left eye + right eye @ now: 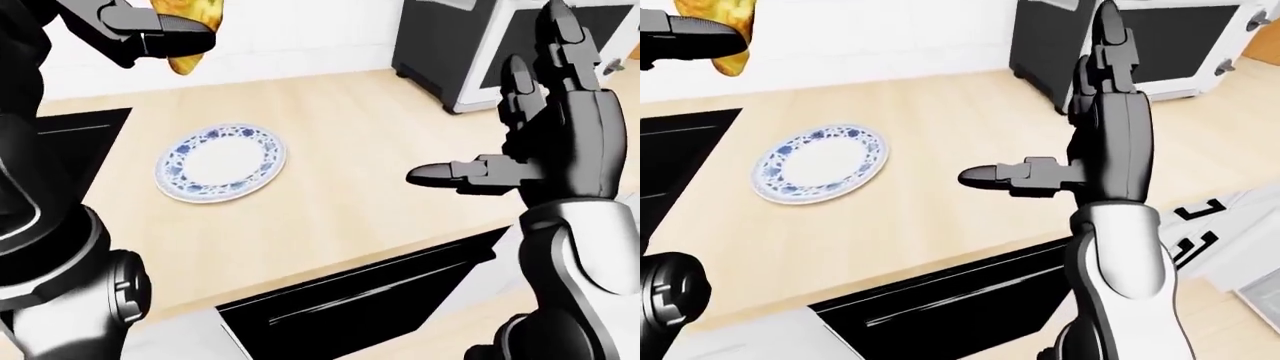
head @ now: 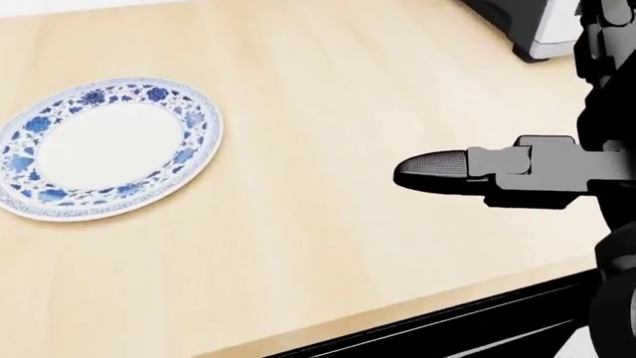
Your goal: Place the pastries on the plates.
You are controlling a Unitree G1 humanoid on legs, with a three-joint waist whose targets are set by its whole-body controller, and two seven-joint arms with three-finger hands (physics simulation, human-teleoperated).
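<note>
In the left-eye view the plate [image 1: 221,163] lies on the counter [image 1: 350,157]; the appliance [image 1: 470,52] stands at the counter's top right, well apart.

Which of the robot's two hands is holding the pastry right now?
The left hand, at the left-eye view's top left, has its fingers closed on the yellow pastry. The right hand is open and empty, raised over the counter.

The left hand [image 1: 150,34] is hanging raised at far left, its dark fingers closing round something yellow. The right hand [image 1: 545,142] is standing upright at right, fingers held close together, thumb [image 2: 438,170] pointing left.
</note>
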